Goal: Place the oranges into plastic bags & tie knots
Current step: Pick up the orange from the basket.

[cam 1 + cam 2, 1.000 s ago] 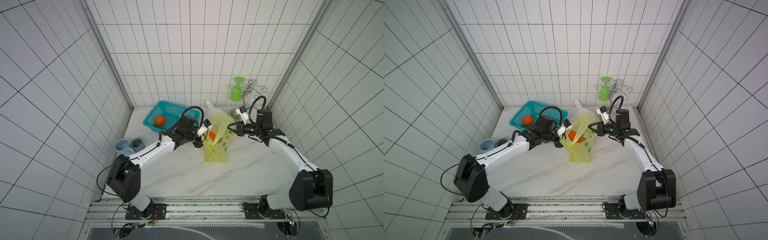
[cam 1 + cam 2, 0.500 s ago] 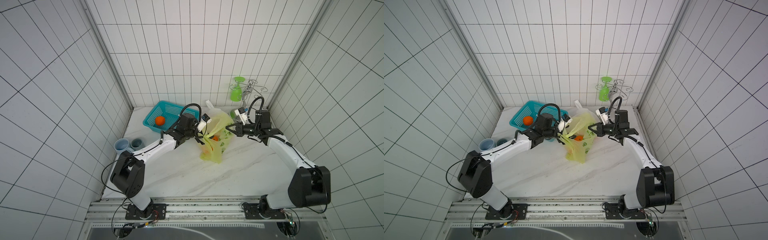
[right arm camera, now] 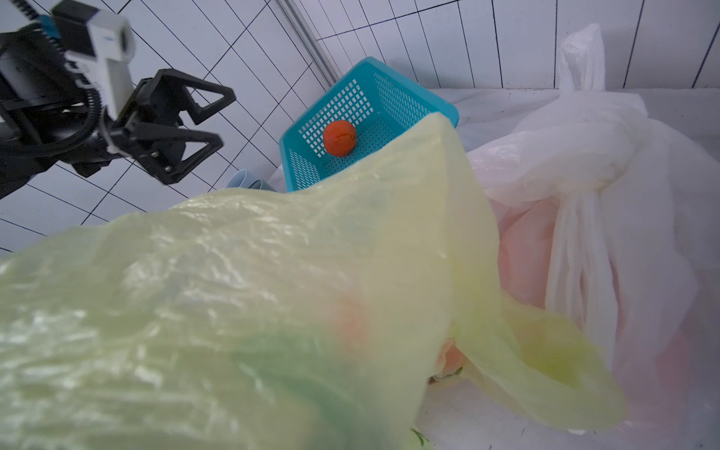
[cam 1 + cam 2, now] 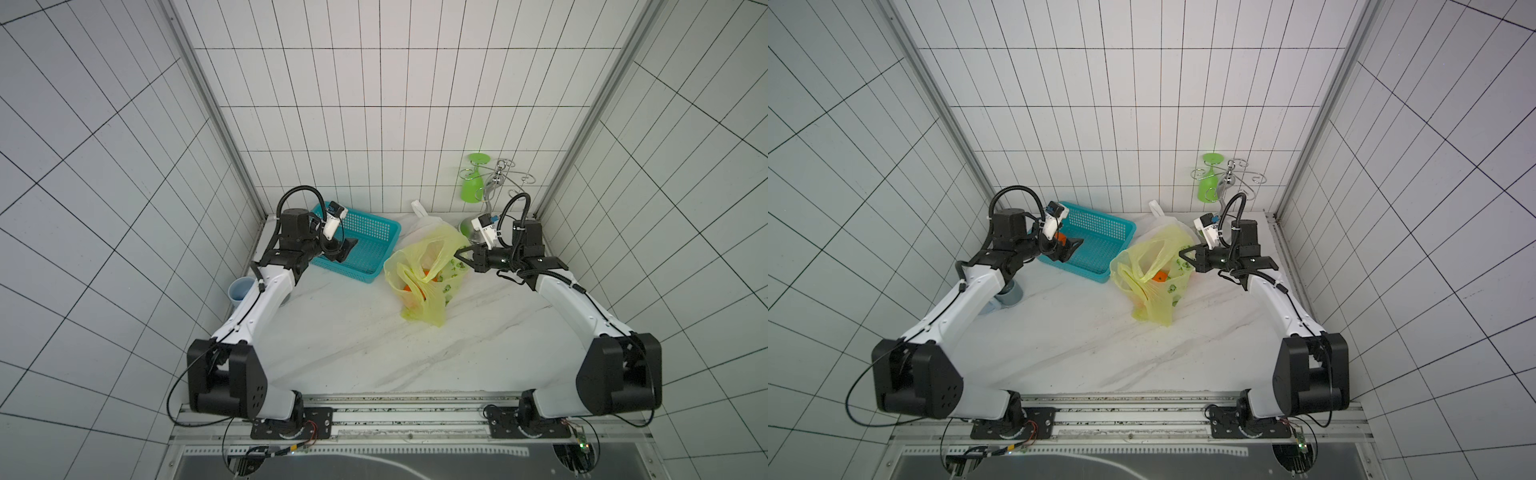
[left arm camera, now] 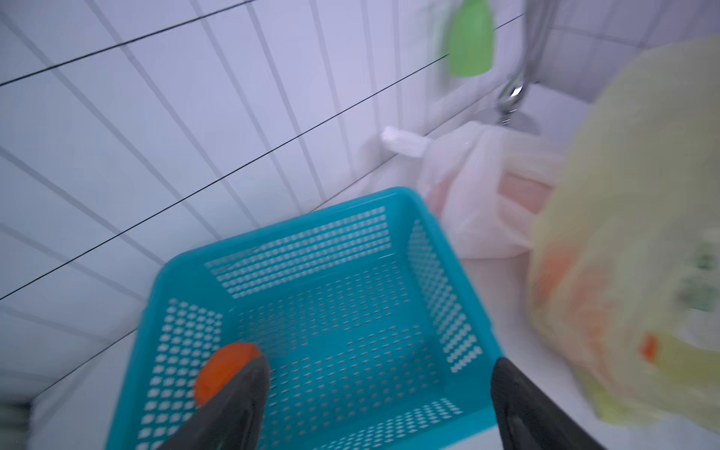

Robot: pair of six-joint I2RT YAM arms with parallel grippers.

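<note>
White tiles close in a marble table [image 4: 353, 345]. Over the teal basket [image 3: 393, 101], the left gripper [image 5: 376, 405] has swung back from the yellow bag [image 4: 428, 311] with its jaws spread wide and empty. That suggests a fruit was just dropped in and the loose orange [image 3: 339, 138] is next. It lies in the basket just beside one finger [image 5: 233, 401], outside the gap, so the jaws must shift sideways. The white bag [image 3: 584, 163] behind already has its knot [image 3: 576, 183]. The right gripper [image 4: 461, 254] is clamped on the yellow bag's rim, holding its mouth up.
</note>
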